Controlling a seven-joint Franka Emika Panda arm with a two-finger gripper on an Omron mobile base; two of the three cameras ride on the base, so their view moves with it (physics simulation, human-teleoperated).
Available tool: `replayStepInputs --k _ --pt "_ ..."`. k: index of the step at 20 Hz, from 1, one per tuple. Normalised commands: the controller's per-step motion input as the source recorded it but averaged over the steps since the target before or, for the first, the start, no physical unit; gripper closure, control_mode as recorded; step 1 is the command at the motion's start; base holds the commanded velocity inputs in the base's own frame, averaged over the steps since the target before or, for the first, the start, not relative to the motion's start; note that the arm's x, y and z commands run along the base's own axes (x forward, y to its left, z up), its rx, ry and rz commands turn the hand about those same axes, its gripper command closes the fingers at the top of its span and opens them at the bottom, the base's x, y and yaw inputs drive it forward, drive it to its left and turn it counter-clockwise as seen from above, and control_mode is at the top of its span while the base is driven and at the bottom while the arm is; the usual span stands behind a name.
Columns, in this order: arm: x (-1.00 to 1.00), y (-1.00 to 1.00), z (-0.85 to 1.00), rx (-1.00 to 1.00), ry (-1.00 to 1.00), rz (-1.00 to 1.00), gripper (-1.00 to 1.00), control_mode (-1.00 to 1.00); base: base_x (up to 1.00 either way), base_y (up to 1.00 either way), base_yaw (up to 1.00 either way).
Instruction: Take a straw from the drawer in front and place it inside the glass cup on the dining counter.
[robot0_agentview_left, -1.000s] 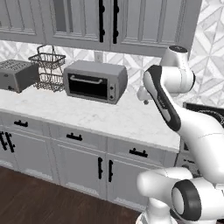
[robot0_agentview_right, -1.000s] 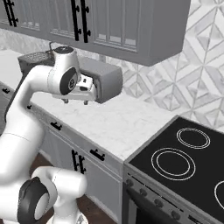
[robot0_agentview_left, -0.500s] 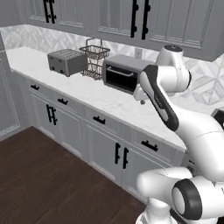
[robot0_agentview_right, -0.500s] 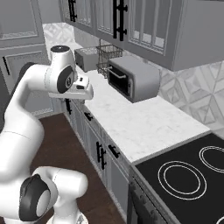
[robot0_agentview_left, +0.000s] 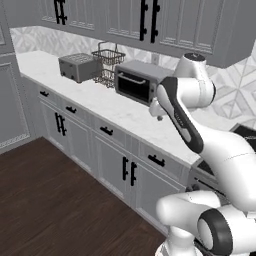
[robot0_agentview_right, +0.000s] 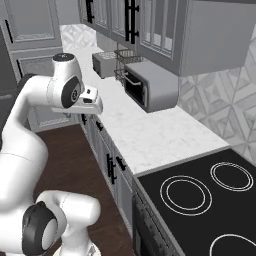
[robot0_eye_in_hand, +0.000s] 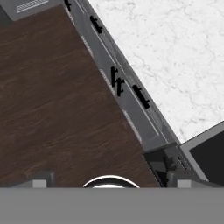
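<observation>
My gripper (robot0_agentview_right: 98, 111) hangs open and empty over the wood floor in front of the marble worktop (robot0_agentview_right: 145, 135), pointing down. In the left base view the gripper (robot0_agentview_left: 159, 115) sits beside the forearm, in front of the toaster oven. The hand view looks down past the gripper (robot0_eye_in_hand: 109, 180) and its fingertips (robot0_eye_in_hand: 42, 179) onto the wood floor and the grey cabinet fronts (robot0_eye_in_hand: 127, 96). Every grey drawer front (robot0_agentview_left: 106, 131) along that run is closed, and I cannot tell which one is the task's drawer. The straw, the glass cup and the dining counter are out of view.
On the worktop stand a toaster (robot0_agentview_left: 76, 67), a wire basket (robot0_agentview_left: 108, 61) and a toaster oven (robot0_agentview_left: 136, 82). A black cooktop (robot0_agentview_right: 200, 200) lies at the right end. Grey wall cabinets (robot0_agentview_left: 150, 20) hang above. Dark wood floor (robot0_agentview_left: 50, 200) stretches to the left.
The whole picture has shifted: the base has moved, so the cabinet run now slants away and more floor shows at the left. The gripper has stayed open.
</observation>
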Motion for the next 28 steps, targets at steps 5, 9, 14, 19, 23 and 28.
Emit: replayStepInputs --k 5,9,14,19,23,28 --pt "0.00 0.00 0.00 0.00 0.00 0.00 -1.00 1.00 0.11 -0.85 0.23" --pt "0.00 -0.18 0.00 0.00 0.00 0.17 -1.00 -1.00 0.00 0.00 0.00" --pt "0.01 0.61 -0.05 -0.22 0.00 -0.01 -1.00 -1.00 0.00 0.00 0.00" --pt "0.20 0.74 -0.46 -0.43 0.01 -0.09 -1.00 -1.00 0.00 0.00 0.00" --pt "0.24 0.42 -0.74 -0.41 0.07 -0.07 -1.00 -1.00 0.00 0.00 0.00" --pt "0.20 0.25 -0.88 -0.33 0.12 -0.06 -1.00 -1.00 0.00 0.00 0.00"
